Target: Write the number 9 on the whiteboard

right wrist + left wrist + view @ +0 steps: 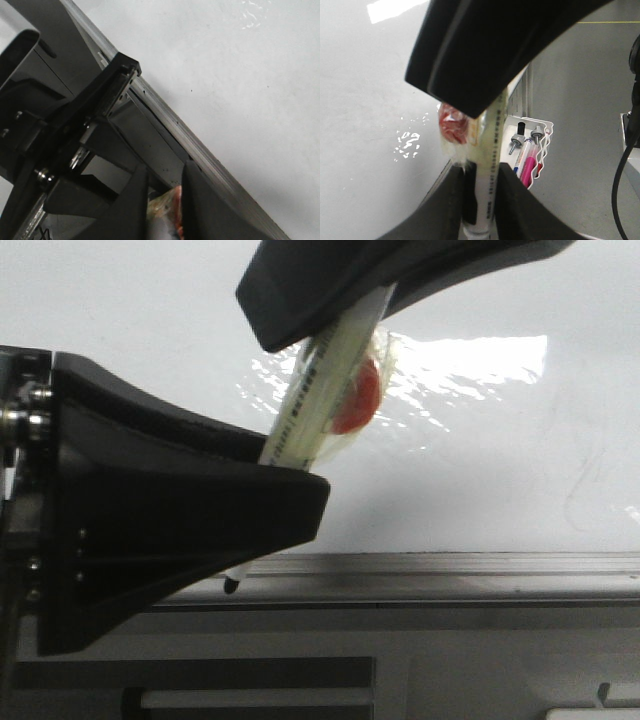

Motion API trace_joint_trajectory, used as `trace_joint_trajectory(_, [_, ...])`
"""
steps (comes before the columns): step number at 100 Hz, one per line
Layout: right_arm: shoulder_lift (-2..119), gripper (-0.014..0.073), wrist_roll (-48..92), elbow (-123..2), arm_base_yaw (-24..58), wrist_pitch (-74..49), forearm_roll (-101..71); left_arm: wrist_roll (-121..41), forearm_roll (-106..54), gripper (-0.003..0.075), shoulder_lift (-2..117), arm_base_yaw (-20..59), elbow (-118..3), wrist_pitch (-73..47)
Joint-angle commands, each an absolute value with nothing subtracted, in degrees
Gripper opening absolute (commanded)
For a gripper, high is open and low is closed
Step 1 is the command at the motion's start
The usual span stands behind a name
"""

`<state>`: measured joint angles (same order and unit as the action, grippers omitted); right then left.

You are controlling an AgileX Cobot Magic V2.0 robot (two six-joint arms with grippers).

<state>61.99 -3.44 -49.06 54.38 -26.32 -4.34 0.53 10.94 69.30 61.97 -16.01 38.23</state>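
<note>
A white marker (310, 400) with printed text and a red lump (358, 395) taped to it is held by both grippers in front of the whiteboard (150, 310). My left gripper (290, 470) is shut on its lower barrel, as the left wrist view (481, 200) also shows. My right gripper (330, 325) is shut on its upper, taped end (162, 210). The marker's dark tip (232, 585) points down, by the board's grey rail (450, 565). No black number 9 shows on the board. Only a faint grey smudge (580, 490) is there.
A white wire holder (546, 142) with several pens hangs beside the board. A black cable (625, 165) runs next to it. The board's rail (175, 127) and the left arm's black body (60, 125) fill much of the right wrist view.
</note>
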Motion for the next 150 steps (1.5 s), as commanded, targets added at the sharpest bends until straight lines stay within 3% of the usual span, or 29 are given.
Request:
trace_joint_trajectory(1, [61.19, -0.0069, -3.03, -51.03, 54.31, -22.98, -3.91, 0.81, 9.17, 0.0243, 68.05, 61.73, -17.37, 42.6])
trace_joint_trajectory(12, [61.19, -0.0069, -3.03, -51.12, 54.2, -23.33, -3.67, 0.81, 5.74, 0.0286, 66.49, 61.73, -16.89, 41.15])
trace_joint_trajectory(26, [60.54, -0.0069, -3.03, -51.62, 52.71, -24.36, -2.92, 0.81, -1.86, 0.0286, 59.46, 61.73, -15.31, 35.72])
trace_joint_trajectory(58, [58.48, -0.0069, -3.03, -60.02, 41.93, -25.54, -2.3, -11.35, -12.47, 0.0284, 41.03, 61.49, -14.66, 24.18])
trace_joint_trajectory(90, [65.6, -0.0069, -3.03, -64.97, 35.48, -26.1, -2.3, -12.43, -14.0, 0.0284, 41.31, 61.49, -14.66, 25.12])
trace_joint_trajectory(127, [74.37, -0.0069, -3.03, -68.36, 36.09, -20.33, -2.15, -12.43, -14.0, 0.0283, 41.31, 61.49, -14.66, 26.47])
trace_joint_trajectory(150, [73.88, -0.0069, -2.67, -68.36, 38.36, -30.95, -1.22, -12.43, -14.0, 0.0283, 41.31, 61.49, -14.66, 26.47])
